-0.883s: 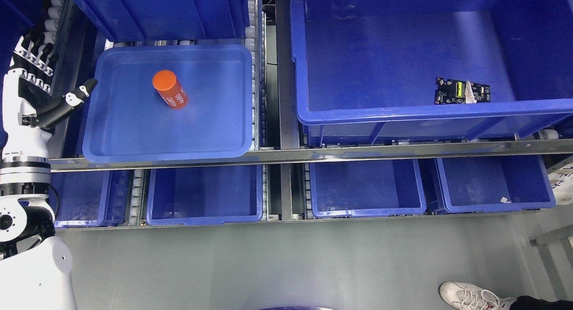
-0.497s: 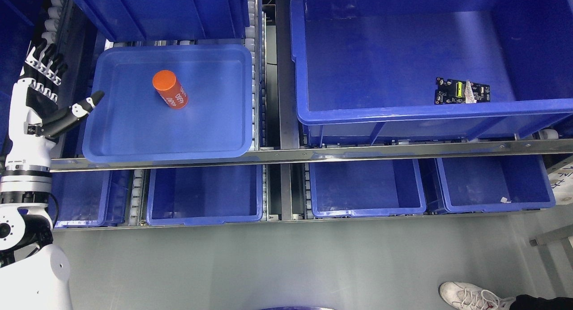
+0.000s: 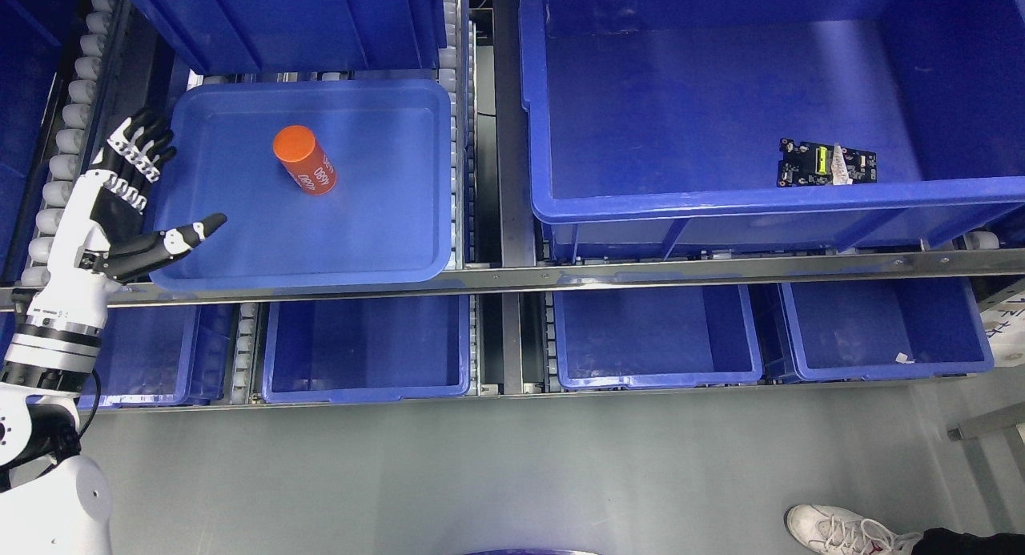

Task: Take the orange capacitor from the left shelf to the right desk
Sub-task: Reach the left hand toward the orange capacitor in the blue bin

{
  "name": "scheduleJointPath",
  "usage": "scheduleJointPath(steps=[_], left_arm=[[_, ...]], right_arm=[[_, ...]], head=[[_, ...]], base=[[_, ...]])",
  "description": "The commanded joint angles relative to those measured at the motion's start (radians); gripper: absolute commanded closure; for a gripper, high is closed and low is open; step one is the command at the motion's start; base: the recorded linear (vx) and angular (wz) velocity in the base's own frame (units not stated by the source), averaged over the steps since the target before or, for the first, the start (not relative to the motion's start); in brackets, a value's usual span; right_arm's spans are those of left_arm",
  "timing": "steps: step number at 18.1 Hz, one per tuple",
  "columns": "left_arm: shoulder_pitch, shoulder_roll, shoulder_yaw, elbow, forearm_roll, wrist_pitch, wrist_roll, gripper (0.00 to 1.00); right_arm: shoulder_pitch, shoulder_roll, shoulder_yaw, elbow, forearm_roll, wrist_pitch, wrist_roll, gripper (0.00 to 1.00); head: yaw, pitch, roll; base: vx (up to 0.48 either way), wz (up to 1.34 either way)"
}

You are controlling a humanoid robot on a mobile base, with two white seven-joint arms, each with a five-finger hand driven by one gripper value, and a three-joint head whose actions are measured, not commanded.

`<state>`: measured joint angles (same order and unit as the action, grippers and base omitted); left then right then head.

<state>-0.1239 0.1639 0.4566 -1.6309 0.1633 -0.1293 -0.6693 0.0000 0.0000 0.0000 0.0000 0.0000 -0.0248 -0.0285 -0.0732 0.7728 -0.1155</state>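
An orange capacitor (image 3: 304,160), a short cylinder with white print, stands tilted in a shallow blue tray (image 3: 240,255) on the left shelf. My left hand (image 3: 144,195) is open, fingers spread, at the tray's left rim, its thumb reaching over the tray's front left corner. The hand is left of and below the capacitor and apart from it. The right hand is out of view.
A large blue bin (image 3: 721,203) on the right holds a small circuit board (image 3: 826,163). Several blue bins (image 3: 364,351) sit on the lower shelf behind a metal rail (image 3: 560,276). A person's white shoe (image 3: 841,531) shows at the bottom right on the grey floor.
My left hand has moved right and toward the picture's bottom, from outside the tray's left side to over its left rim, closer to the capacitor. The capacitor has not moved.
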Motion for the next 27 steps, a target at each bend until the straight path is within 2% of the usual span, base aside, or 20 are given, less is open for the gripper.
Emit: scheduleJointPath(steps=[1,5,10,15,27], left_arm=[[-0.039,0.120,-0.068,0.098,-0.001,-0.003,-0.030,0.00],[-0.124,0.121,-0.090,0.207,-0.002,-0.003,-0.030,0.02],[-0.161,0.121,-0.228,0.276,-0.002,-0.001,-0.062,0.03],[-0.223,0.121,-0.285,0.397,-0.005,-0.001,-0.062,0.04],[-0.266,0.111,-0.329,0.447,-0.041,-0.001,-0.059,0.04]], right_arm=[[0.020,-0.017,-0.012,-0.017,0.005,0.000,-0.001,0.00],[0.020,-0.017,-0.012,-0.017,0.005,0.000,-0.001,0.00],[0.020,-0.017,-0.012,-0.017,0.005,0.000,-0.001,0.00],[0.020,-0.017,-0.012,-0.017,0.005,0.000,-0.001,0.00],[0.020,-0.017,-0.012,-0.017,0.005,0.000,-0.001,0.00]], head=[[0.0000,0.000,0.000],[0.0000,0.000,0.000],[0.0000,0.000,0.000],[0.0000,0.000,0.000],[0.0000,0.000,0.000]], base=[[0.000,0.00],[0.000,0.00],[0.000,0.00],[0.000,0.00],[0.000,0.00]])
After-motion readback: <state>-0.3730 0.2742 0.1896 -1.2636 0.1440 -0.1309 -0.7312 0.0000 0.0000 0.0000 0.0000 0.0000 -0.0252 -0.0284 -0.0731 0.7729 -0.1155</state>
